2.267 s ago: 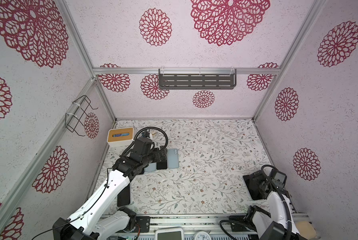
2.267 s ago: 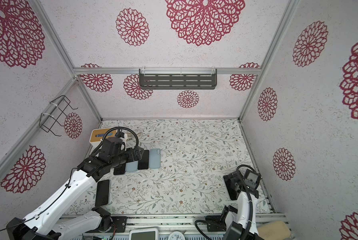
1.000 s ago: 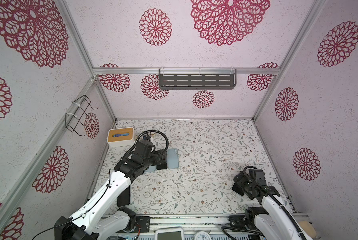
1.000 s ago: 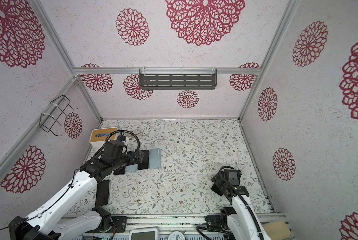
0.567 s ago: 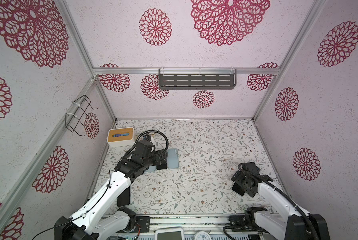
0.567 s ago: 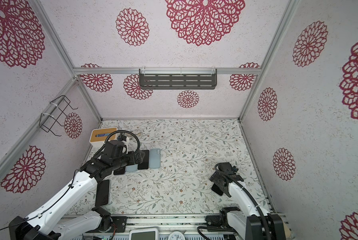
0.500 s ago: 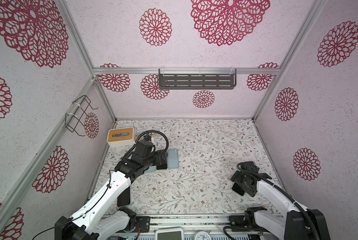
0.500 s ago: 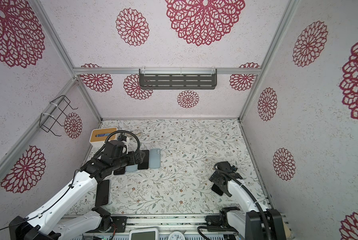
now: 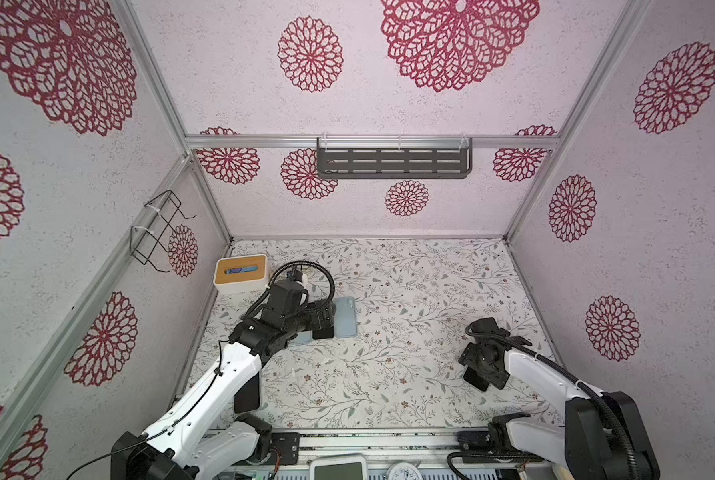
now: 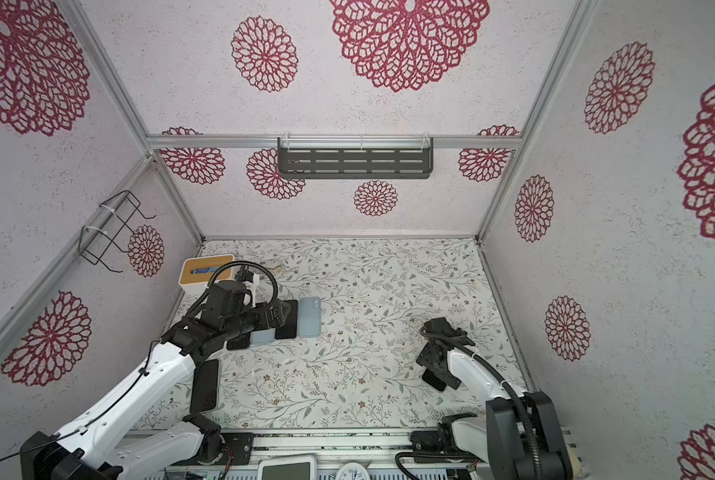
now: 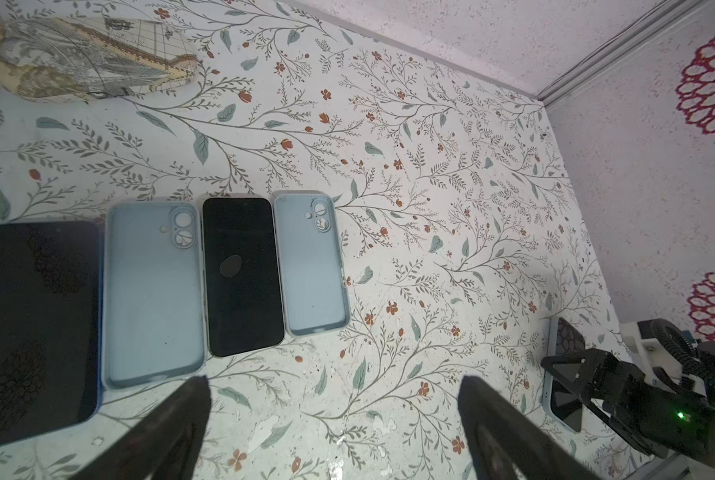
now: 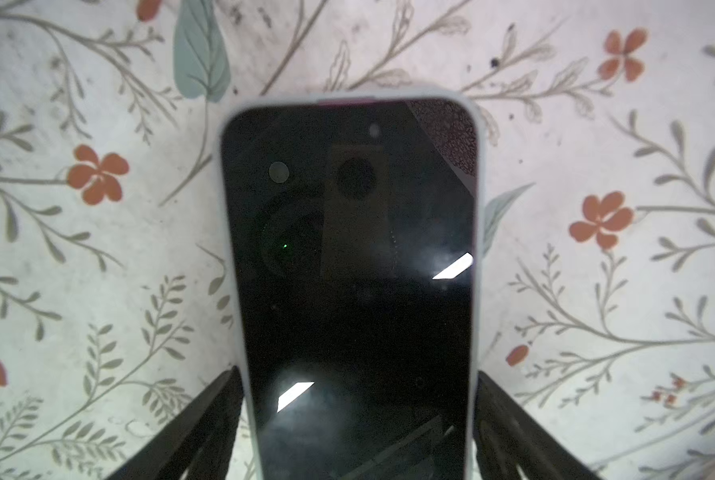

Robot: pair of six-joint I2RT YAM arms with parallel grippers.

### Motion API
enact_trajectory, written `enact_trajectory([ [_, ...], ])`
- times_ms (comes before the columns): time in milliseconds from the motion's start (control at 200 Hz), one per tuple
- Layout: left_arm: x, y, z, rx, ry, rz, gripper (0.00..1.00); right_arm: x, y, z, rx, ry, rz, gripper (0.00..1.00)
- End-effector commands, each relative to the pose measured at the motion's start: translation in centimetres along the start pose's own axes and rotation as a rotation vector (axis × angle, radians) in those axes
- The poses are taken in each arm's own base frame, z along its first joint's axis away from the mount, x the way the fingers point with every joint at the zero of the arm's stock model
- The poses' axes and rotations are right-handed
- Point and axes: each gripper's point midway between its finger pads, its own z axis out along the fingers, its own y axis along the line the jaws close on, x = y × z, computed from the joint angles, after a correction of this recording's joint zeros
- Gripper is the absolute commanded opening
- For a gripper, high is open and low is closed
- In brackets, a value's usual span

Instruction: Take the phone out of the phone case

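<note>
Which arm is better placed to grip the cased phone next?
Right. The right gripper straddles the cased phone, one finger at each long edge. The left gripper hangs open across the table, near the empty phone cases.

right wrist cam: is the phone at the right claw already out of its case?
No, the rim of the pale case wraps the phone at its top and both sides, within the right claw.

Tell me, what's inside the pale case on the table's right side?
A phone, dark screen up, fills the case; only the case's pale rim shows. Its inner floor and the phone's back are covered.
</note>
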Motion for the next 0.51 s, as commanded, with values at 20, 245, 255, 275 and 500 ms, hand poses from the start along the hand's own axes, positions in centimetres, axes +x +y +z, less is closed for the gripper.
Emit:
enact_trajectory([
  [20,-0.5,-0.4,0.2,0.030,-0.019,0.000,0.97,1.7,-2.1,0.5,0.098,0.056,-0.042,0.80],
  [245,-0.4,-1.8,0.5,0.112,-0.008,-0.048,0.97,1.5,-1.6,0.3,0.062,0.029,-0.055,0.66],
  [255,-0.4,-1.8,0.6,0.114,-0.007,-0.051,0.97,1.5,-1.6,0.2,0.060,0.028,-0.055,0.66],
  [275,-0.3,-1.9,0.6,0.119,-0.004,-0.054,0.97,1.5,-1.4,0.2,0.055,0.024,-0.059,0.64],
  [500,0.3,-3.6,1.6,0.178,0.016,-0.079,0.97,0.6,0.3,-0.9,-0.019,-0.029,-0.098,0.48],
])
